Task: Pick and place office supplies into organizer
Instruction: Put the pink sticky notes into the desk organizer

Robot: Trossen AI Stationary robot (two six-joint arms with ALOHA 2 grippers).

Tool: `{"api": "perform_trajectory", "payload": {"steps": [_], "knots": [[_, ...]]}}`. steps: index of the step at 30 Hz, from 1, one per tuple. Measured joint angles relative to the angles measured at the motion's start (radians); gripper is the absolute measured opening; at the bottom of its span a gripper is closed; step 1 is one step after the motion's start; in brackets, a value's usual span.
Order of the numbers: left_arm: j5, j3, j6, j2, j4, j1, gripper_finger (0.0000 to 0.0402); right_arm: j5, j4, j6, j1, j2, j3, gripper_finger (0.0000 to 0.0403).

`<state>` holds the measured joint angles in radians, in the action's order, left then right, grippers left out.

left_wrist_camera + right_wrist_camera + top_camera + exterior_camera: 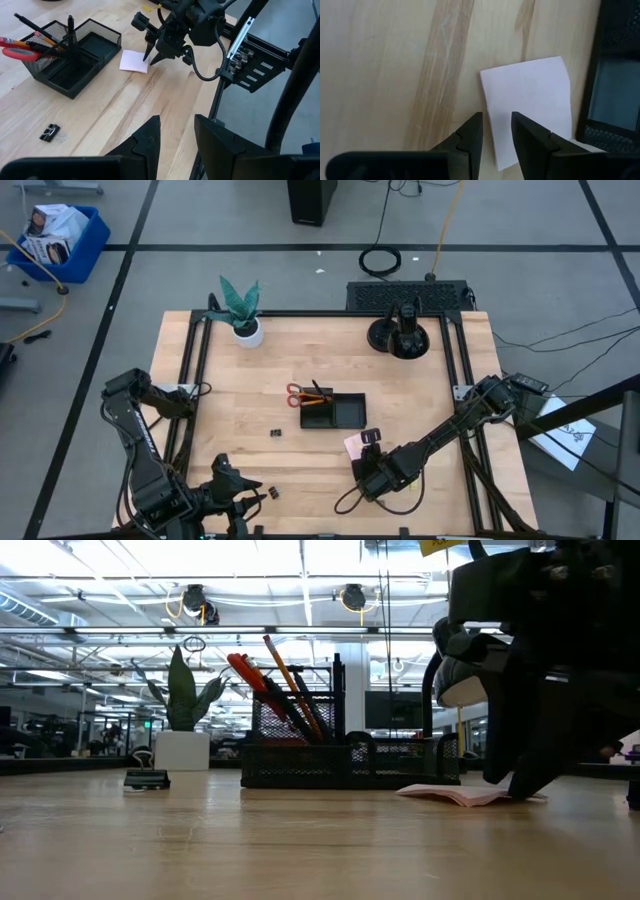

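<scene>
Right fingers (495, 137), nearest the lens in the right wrist view, stand slightly parted, empty, tips over the near edge of the pink pad (530, 105). Whether the tips touch the pad cannot be told. Pad: lies flat on the counter (250, 390), just beside the organizer (333, 411), on its near right side in the high view. Organizer: black mesh tray at mid-counter; its tall compartment holds black pens (42, 31), an orange pencil (290, 680) and red-handled scissors (17, 47), all leaning out over the rim. The low compartments show nothing inside in the left wrist view. Binder clips: one (275, 434) lies on the counter near the organizer's left front corner; another (273, 493) lies farther toward the front edge, close to the left gripper. Left fingers (175, 132): parted, empty, held above the front of the counter, well apart from the organizer. Plant (241, 308): white pot, far left of the counter. Round black stand base (400, 335): far right of the counter.
</scene>
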<state>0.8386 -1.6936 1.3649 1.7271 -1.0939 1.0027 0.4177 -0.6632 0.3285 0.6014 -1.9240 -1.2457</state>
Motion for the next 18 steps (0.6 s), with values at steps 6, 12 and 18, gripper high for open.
{"api": "perform_trajectory", "payload": {"steps": [6,12,18], "knots": [[0.0,0.0,0.0,0.0,0.0,0.0,0.0124,-0.001,-0.008,-0.004,-0.009,0.0,0.0,0.0093],[0.0,0.0,0.0,0.0,0.0,0.0,0.0124,-0.002,-0.012,-0.011,-0.012,0.0,0.0,0.0093],[0.0,0.0,-0.006,0.0,0.0,0.0,0.0124,-0.003,-0.011,0.0,-0.011,0.001,0.0,0.0093]]}}
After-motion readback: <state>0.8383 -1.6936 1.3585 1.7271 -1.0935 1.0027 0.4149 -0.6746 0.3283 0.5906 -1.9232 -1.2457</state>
